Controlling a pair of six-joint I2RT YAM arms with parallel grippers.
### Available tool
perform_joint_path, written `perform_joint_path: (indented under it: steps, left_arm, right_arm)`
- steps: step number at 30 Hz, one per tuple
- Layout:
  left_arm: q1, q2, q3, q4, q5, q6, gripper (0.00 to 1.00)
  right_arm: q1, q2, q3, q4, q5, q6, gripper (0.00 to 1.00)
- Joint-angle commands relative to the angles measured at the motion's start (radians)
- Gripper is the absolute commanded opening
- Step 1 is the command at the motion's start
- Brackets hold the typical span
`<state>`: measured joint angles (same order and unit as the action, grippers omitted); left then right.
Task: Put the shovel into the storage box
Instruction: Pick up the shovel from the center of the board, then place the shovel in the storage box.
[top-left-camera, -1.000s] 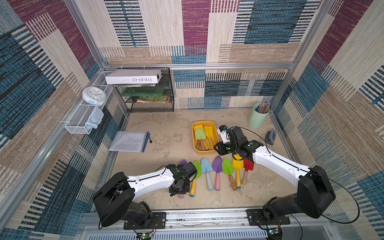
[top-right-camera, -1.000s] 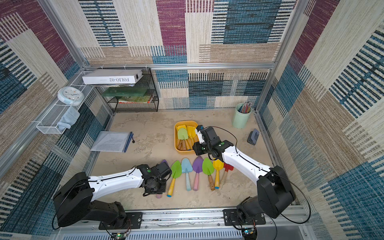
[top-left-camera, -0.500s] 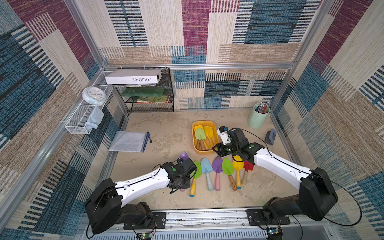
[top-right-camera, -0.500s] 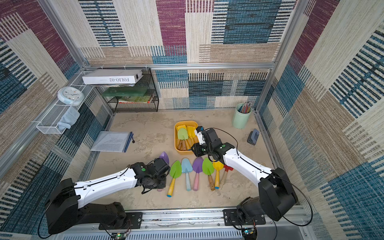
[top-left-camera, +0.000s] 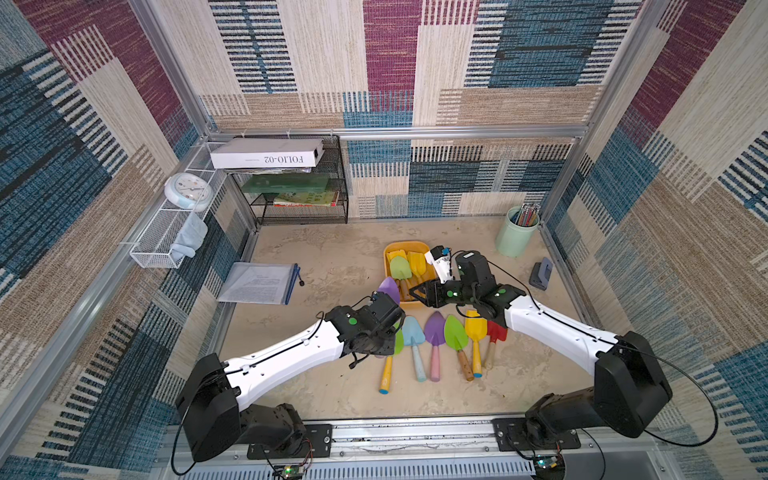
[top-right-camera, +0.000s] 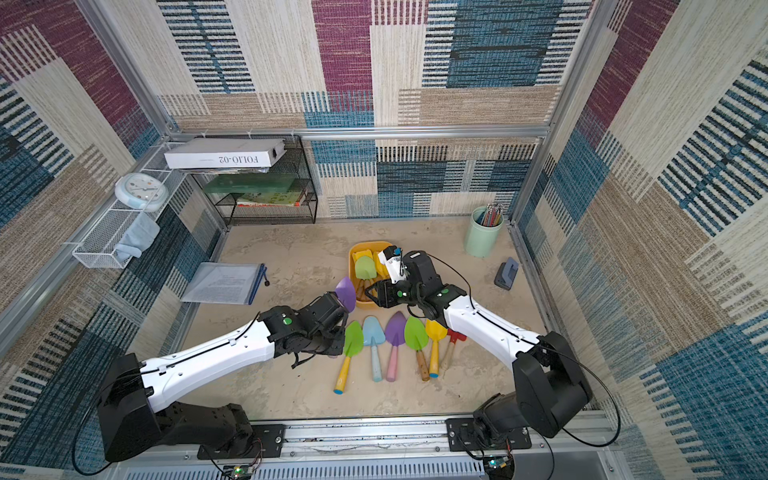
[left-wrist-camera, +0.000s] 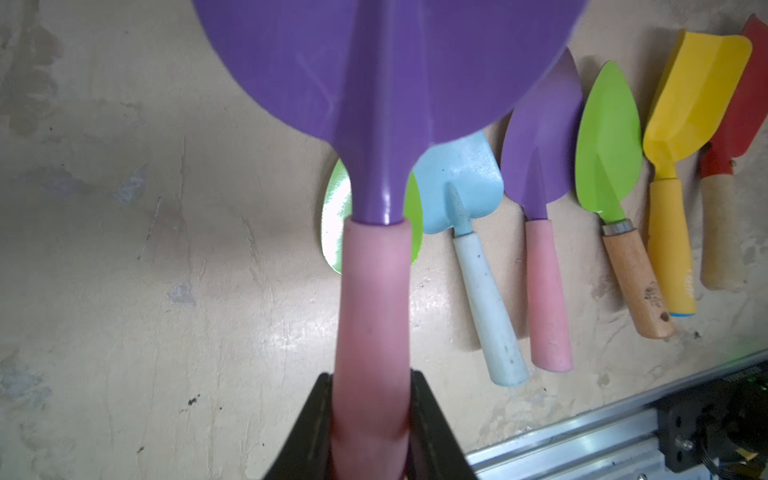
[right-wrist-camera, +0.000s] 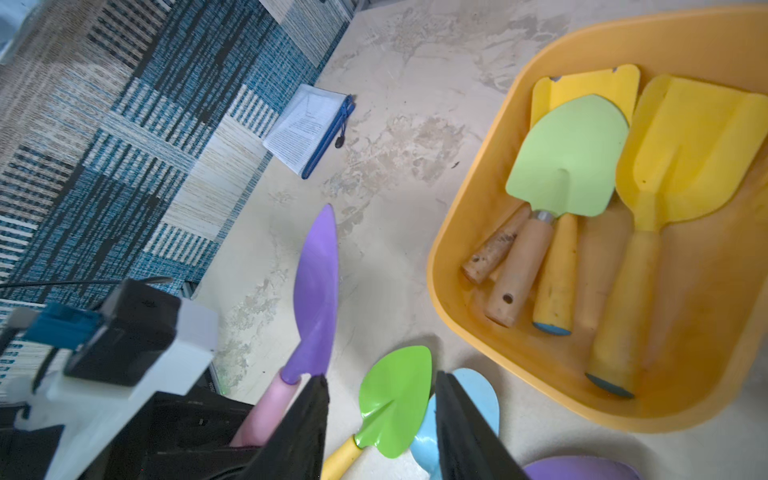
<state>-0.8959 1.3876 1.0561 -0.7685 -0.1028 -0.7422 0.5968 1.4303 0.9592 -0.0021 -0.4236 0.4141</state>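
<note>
The left claw (left-wrist-camera: 371, 401) is closed on the lower end of the pink handle of the purple-bladed shovel (left-wrist-camera: 386, 104), one jaw pressed against each side, and holds it clear of the beige stone-pattern worktop (top-left-camera: 332, 257). In both top views the purple blade shows just beyond the wrist, beside the near left corner of the shallow yellow-orange plastic storage box (top-left-camera: 386, 266) and not yet over its opening. The long axis of the purple-bladed shovel runs across the claw. The handle is toward the robot and the blade tip leads toward the rear wall, roughly parallel to the long side of the box. The right wrist view shows the blade nearly edge-on. The shovels already in the box (right-wrist-camera: 569, 162) lie the same way, blades at the far end, and fill most of its length, so there is probably little room lengthwise. To complete the step, move the shovel toward the rear wall and slightly to the robot's right until both blade and handle are inside the rim. Keep the axis parallel to the long side, lower it close to the contents, and only then release. The right claw (right-wrist-camera: 380, 382) hangs at the near end of the box with its jaws apart and empty, so it may obstruct the approach. The row of coloured shovels (top-left-camera: 434, 332) on the worktop lies just below the travel path.
</note>
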Motion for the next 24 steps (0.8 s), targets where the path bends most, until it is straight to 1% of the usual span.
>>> perform_joint_path:
  steps: [1,5,10,13,17,19,24]
  left_arm:
    - [0.003,0.041,0.043,-0.005,0.011,0.039,0.00]
    - [0.002,0.078,0.097,-0.004,0.023,0.051,0.00]
    - [0.002,0.084,0.130,-0.006,0.025,0.062,0.00]
    - [0.002,0.091,0.142,-0.005,0.029,0.064,0.00]
    - [0.002,0.097,0.152,0.010,0.042,0.066,0.00]
    - [0.002,0.099,0.153,0.018,0.045,0.063,0.00]
    - [0.002,0.104,0.155,0.031,0.046,0.057,0.00]
  right_arm:
    - [0.006,-0.004,0.010,0.029,-0.021,0.012,0.47]
    - [0.014,0.005,0.015,0.025,-0.015,0.012,0.48]
    - [0.018,0.023,0.021,0.029,-0.012,0.015,0.48]
    - [0.023,0.040,0.029,0.043,-0.020,0.020,0.47]
    - [0.029,0.063,0.040,0.056,-0.021,0.026,0.43]
    - [0.033,0.068,0.042,0.069,-0.020,0.032,0.36]
    - [0.035,0.074,0.048,0.087,-0.015,0.043,0.12]
